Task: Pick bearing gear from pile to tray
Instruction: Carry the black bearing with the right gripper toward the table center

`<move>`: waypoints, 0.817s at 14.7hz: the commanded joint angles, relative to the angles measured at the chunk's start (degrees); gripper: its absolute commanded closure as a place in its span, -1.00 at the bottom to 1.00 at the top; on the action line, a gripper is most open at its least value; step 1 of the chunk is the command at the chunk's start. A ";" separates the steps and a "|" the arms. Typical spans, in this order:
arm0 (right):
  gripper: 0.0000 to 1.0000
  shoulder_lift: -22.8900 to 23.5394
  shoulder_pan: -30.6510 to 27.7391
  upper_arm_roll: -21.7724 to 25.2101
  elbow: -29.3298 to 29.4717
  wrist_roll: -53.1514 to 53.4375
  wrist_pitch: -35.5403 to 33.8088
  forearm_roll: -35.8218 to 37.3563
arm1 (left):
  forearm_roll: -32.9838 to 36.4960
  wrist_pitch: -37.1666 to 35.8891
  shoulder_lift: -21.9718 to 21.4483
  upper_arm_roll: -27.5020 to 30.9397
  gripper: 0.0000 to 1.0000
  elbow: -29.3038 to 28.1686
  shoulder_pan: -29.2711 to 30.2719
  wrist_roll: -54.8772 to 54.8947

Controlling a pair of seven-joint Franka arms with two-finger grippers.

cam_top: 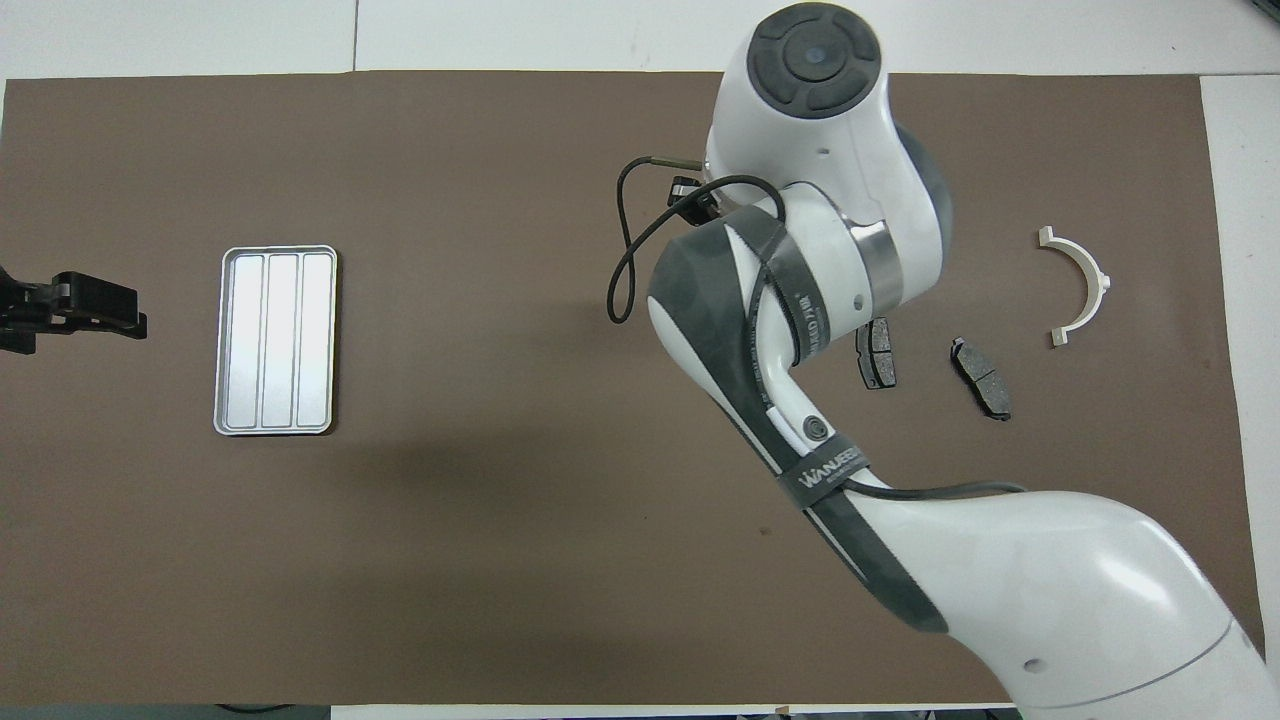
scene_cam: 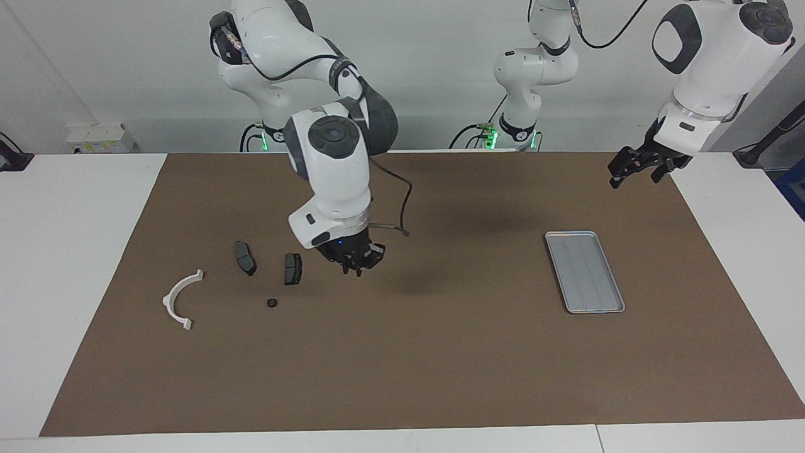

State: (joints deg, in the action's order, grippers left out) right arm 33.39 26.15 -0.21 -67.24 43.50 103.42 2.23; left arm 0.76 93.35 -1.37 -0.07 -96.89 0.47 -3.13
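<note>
The pile lies toward the right arm's end of the table: a white half-ring bracket (scene_cam: 178,296) (cam_top: 1085,285), two dark brake pads (scene_cam: 244,258) (scene_cam: 292,268) and one tiny black round piece (scene_cam: 272,303). My right gripper (scene_cam: 357,265) hangs shut over bare mat just past the pile, on the tray's side. I cannot make out anything between its tips. In the overhead view its own arm hides it. The silver tray (scene_cam: 585,272) (cam_top: 277,340) lies empty toward the left arm's end. My left gripper (scene_cam: 632,168) (cam_top: 90,305) waits open in the air by the mat's edge.
A brown mat (scene_cam: 440,365) covers the table, with white table showing around it. The right arm's forearm (cam_top: 760,340) stretches over the mat and partly covers one brake pad (cam_top: 878,352) from above.
</note>
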 commanded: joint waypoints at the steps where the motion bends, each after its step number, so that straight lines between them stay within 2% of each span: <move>1: 1.00 5.09 3.37 0.30 2.12 6.66 3.88 1.72 | 0.65 -0.89 -0.91 -0.02 -1.00 -0.31 -0.12 0.05; 5: 1.00 8.79 4.96 -0.05 1.94 9.49 8.02 4.10 | 0.65 -0.89 -0.91 -0.02 -1.00 -0.31 -0.12 0.05; 12: 1.00 10.37 6.28 -0.05 -1.13 10.72 15.76 4.01 | 0.65 -0.89 -0.91 -0.02 -1.00 -0.31 -0.12 0.05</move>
State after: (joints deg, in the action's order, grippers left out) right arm 43.42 32.00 -0.19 -67.43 52.49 117.10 5.65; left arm 0.76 93.35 -1.37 -0.07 -96.89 0.47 -3.13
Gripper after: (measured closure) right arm 0.753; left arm 0.000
